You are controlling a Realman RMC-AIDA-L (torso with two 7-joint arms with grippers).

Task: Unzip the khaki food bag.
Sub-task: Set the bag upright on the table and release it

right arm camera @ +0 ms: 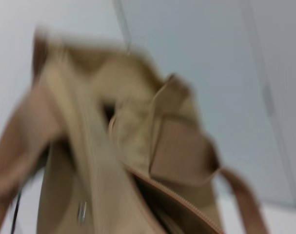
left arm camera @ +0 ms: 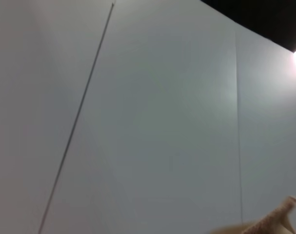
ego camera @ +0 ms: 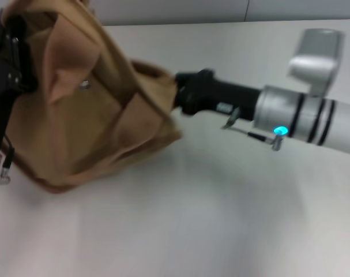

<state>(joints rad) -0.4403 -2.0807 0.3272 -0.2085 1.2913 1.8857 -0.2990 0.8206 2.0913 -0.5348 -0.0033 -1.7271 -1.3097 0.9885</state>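
The khaki food bag (ego camera: pixel 88 115) is held tilted and crumpled above the white table at the far left, its silver snap (ego camera: pixel 84 85) facing me. My left gripper (ego camera: pixel 10 57) is pressed against the bag's left end. My right gripper (ego camera: pixel 183 95) reaches in from the right and meets the bag's right end, where the cloth hides its tips. The right wrist view shows the bag (right arm camera: pixel 89 161) close up, with the top zipper (right arm camera: pixel 177 200) parted and a dark gap beside it. A strap end (left arm camera: pixel 277 220) shows in the left wrist view.
The white table (ego camera: pixel 192 219) stretches in front and to the right of the bag. My right arm's silver forearm (ego camera: pixel 301 118) lies across the right side above the table. A grey wall runs behind the table's far edge.
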